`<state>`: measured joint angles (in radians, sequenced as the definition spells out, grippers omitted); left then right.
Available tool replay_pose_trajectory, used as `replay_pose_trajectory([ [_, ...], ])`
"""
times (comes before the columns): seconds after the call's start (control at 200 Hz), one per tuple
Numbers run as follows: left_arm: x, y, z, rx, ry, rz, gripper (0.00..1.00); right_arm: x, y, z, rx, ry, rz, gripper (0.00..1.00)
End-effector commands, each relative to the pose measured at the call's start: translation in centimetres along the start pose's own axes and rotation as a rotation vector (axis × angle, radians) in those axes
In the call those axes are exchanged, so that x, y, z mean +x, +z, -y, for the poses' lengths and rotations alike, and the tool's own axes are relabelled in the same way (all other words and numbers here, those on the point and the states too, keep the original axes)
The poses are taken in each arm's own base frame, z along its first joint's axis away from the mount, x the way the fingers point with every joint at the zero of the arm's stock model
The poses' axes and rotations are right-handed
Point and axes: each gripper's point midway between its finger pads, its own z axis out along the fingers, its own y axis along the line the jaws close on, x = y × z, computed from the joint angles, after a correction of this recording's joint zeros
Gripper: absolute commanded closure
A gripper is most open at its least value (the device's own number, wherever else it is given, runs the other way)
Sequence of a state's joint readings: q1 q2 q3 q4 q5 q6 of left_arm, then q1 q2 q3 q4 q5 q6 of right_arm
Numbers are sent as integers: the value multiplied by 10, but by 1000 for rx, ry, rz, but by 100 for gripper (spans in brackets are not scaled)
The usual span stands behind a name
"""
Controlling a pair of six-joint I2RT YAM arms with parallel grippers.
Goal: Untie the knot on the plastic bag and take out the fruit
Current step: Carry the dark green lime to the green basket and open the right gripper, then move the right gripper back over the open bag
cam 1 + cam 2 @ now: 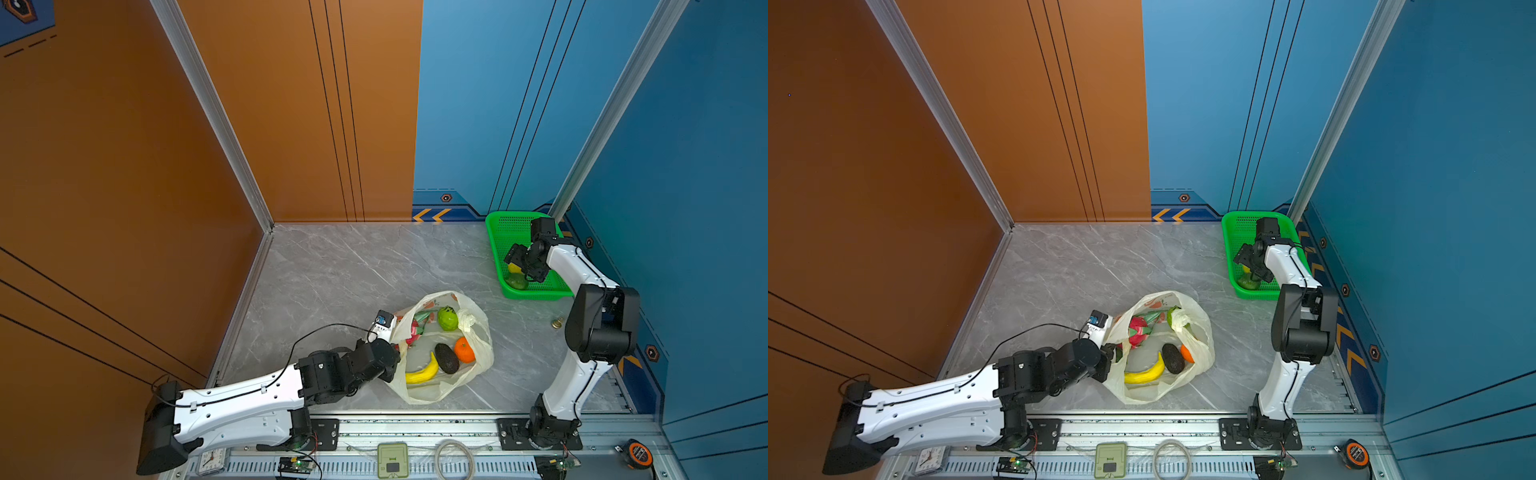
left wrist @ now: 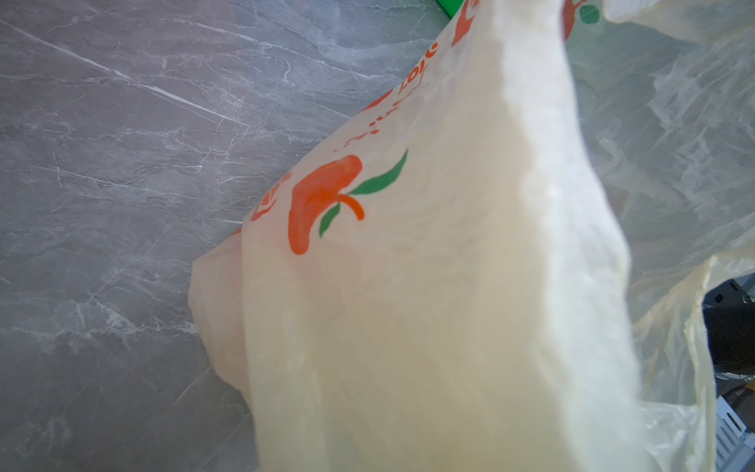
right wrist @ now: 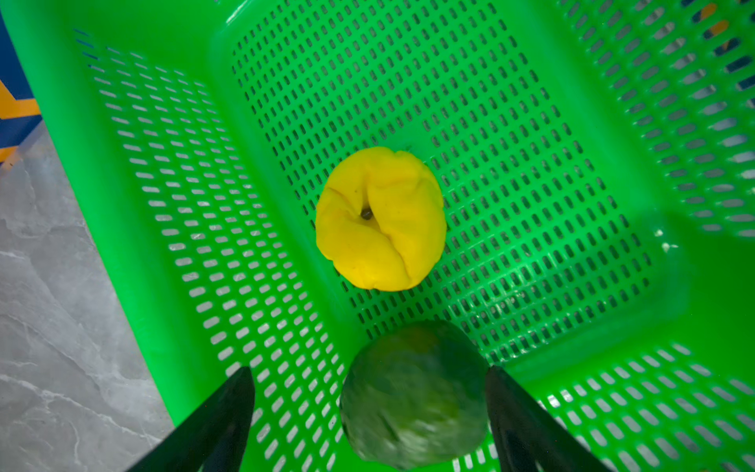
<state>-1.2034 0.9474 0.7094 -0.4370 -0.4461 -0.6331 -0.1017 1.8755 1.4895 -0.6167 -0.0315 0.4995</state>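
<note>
Your surface carried the basket at its far right corner. The plastic bag lay near the front with its mouth open and most of the fruit inside. Your left end effector was clenched on the bag's rim. A slip there would likely have dropped the film over the banana and the orange. Your right end effector hung spread and empty over the basket. The green fruit sat ungripped between its fingers, near the yellow fruit, and a careless lift could have knocked it. Film hid the left fingers, and the green fruit looked blurred.
</note>
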Motion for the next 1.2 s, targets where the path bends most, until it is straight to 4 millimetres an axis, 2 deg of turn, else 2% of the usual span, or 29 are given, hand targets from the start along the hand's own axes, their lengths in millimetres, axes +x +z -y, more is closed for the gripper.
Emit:
replay_pose_trajectory([
  [0.0,-14,-6,-1,-7,-13,44,100,-6,-30,-4,1,-21,40,10],
  [0.175,-16,-8,-1,-2,-9,48,100,-3,-64,-15,-50,-39,70,8],
  [0.32,-16,-9,-1,1,-4,52,100,3,-106,-33,-112,-79,92,6],
  [0.431,-18,-10,-1,0,-4,59,100,16,-140,-50,-166,-122,96,4],
  [0.586,-19,-10,-2,-3,-3,63,100,52,-186,-85,-259,-221,87,2],
  [0.901,-20,-10,-5,-12,-7,61,100,143,-280,-165,-494,-412,61,0],
  [1.056,-20,-10,-8,-21,-14,62,100,185,-306,-187,-552,-490,20,0],
  [1.071,-20,-10,-8,-23,-14,63,100,196,-309,-190,-567,-511,5,0],
  [1.197,-22,-11,-9,-24,-18,67,100,228,-318,-198,-591,-555,-44,0],
])
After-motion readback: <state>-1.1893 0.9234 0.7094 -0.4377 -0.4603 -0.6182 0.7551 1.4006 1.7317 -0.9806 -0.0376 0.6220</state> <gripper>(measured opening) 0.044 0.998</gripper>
